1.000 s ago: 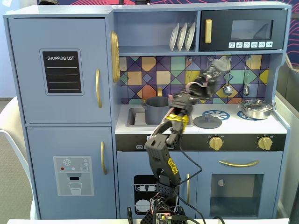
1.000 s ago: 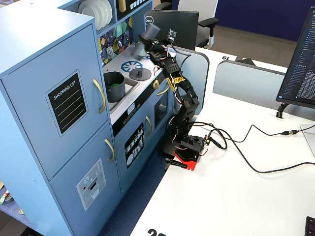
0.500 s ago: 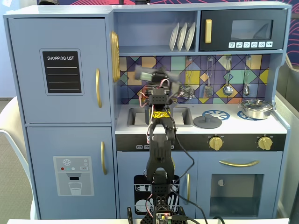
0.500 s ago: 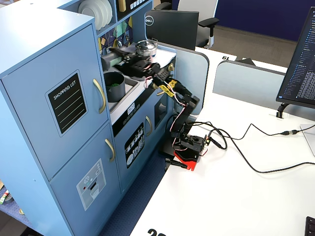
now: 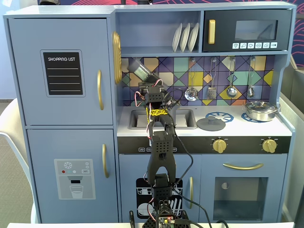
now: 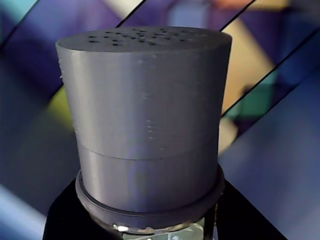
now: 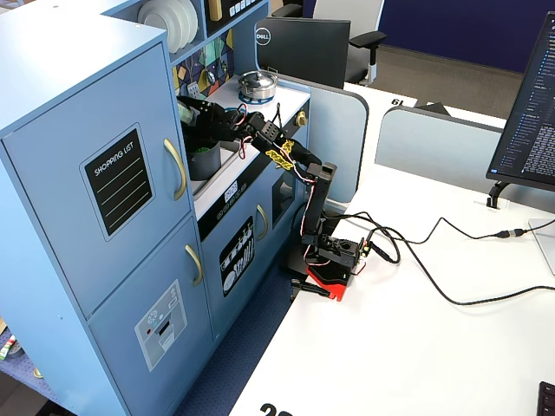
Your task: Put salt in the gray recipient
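My gripper [image 5: 148, 86] is shut on the salt shaker [image 5: 138, 70] and holds it tilted in the air above the sink, its top toward the lower right in front of the tiled backsplash. In the wrist view the gray shaker [image 6: 145, 125] fills the frame with its perforated top up, and my gripper [image 6: 150, 222] clamps it from both sides at the bottom edge. In a fixed view from the side, my gripper [image 7: 197, 115] hovers above the dark-gray pot [image 7: 206, 165], which stands in the sink. The arm hides the pot in the front fixed view.
A shiny steel pan [image 5: 260, 110] sits on the right burner and a flat gray lid [image 5: 211, 124] on the left burner. Utensils [image 5: 231, 90] hang on the backsplash. A shelf with white plates [image 5: 185, 37] is overhead. The fridge wall [image 5: 107, 71] stands close on the left.
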